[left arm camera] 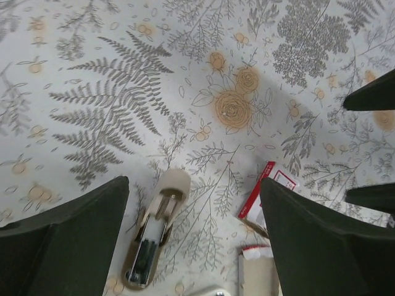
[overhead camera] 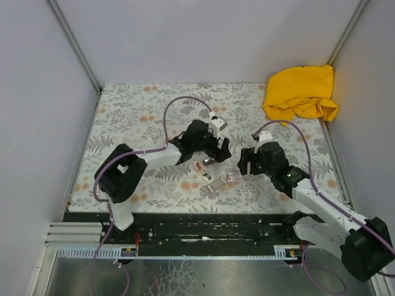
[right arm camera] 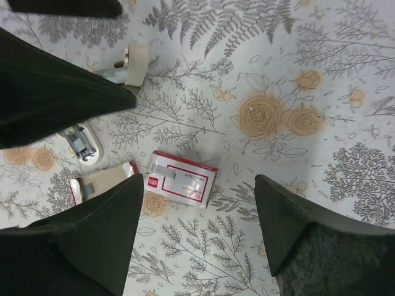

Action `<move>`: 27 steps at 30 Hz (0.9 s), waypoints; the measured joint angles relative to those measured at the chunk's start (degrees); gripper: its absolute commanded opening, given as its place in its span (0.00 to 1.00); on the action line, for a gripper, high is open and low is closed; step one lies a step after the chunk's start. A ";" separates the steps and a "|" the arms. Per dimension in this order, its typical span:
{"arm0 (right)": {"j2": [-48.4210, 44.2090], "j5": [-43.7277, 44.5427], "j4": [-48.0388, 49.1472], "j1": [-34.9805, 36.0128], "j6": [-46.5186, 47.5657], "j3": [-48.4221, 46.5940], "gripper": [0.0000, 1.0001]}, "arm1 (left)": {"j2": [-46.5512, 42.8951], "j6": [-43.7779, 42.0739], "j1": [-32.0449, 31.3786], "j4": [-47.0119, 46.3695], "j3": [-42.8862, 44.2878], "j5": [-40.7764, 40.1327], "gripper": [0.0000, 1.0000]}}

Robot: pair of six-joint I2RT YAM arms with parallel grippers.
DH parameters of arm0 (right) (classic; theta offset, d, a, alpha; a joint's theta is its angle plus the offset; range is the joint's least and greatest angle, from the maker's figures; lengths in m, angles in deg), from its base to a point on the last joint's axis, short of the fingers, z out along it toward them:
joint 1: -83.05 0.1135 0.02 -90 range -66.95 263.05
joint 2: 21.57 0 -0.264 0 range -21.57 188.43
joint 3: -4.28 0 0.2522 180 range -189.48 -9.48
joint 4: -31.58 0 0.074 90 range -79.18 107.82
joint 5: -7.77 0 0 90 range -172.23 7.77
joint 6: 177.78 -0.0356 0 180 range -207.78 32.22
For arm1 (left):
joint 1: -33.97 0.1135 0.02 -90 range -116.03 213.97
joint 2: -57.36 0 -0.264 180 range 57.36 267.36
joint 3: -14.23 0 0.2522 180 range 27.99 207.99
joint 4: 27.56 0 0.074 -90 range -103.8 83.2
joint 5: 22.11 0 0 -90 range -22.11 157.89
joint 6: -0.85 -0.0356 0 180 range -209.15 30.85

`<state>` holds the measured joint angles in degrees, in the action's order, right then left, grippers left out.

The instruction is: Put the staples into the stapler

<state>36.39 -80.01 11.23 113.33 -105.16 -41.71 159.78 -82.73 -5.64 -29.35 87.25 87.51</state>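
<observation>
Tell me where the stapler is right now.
In the top view the stapler lies on the floral table near its centre, just by the left hand and left of the white-and-red box.

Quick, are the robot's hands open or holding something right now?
Left gripper: open, holding nothing.
Right gripper: open, holding nothing.

Red print on white box — too blurry, no legible txt.

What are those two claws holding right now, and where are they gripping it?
Nothing. The left gripper and right gripper both stand open; the stapler and the white box lie free on the table below them.
</observation>
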 measured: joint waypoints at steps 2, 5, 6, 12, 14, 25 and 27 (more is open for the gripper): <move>-2.56 0.26 0.00 -0.66 -0.44 0.87 0.80 | 2.80 -1.05 -0.50 1.05 2.36 0.74 0.86; -5.11 0.26 -0.09 -0.94 -0.98 2.10 0.80 | 6.62 -2.40 -1.18 2.82 5.42 1.16 0.82; -5.20 0.26 -0.11 -0.96 -1.07 2.19 0.79 | 7.41 -2.71 -1.29 3.17 5.97 1.14 0.80; -6.16 0.22 -0.46 -1.16 -1.25 2.56 0.80 | 10.25 -4.81 -1.64 6.23 7.76 0.39 0.57; -6.78 0.22 -0.46 -1.18 -1.27 2.56 0.80 | 10.25 -5.42 -1.64 6.67 7.76 -0.09 0.49; -8.50 0.24 -0.66 -1.22 -1.27 2.86 0.80 | 9.70 -8.98 -1.60 5.84 7.13 -6.95 0.00; -9.05 0.28 -0.83 -1.22 -1.27 2.89 0.80 | 9.64 -9.29 -1.60 5.79 7.13 -8.70 0.00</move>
<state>27.34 -79.73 10.40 112.11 -106.43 -38.82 169.41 -92.02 -7.24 -23.56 94.38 78.81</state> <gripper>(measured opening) 0.797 0.253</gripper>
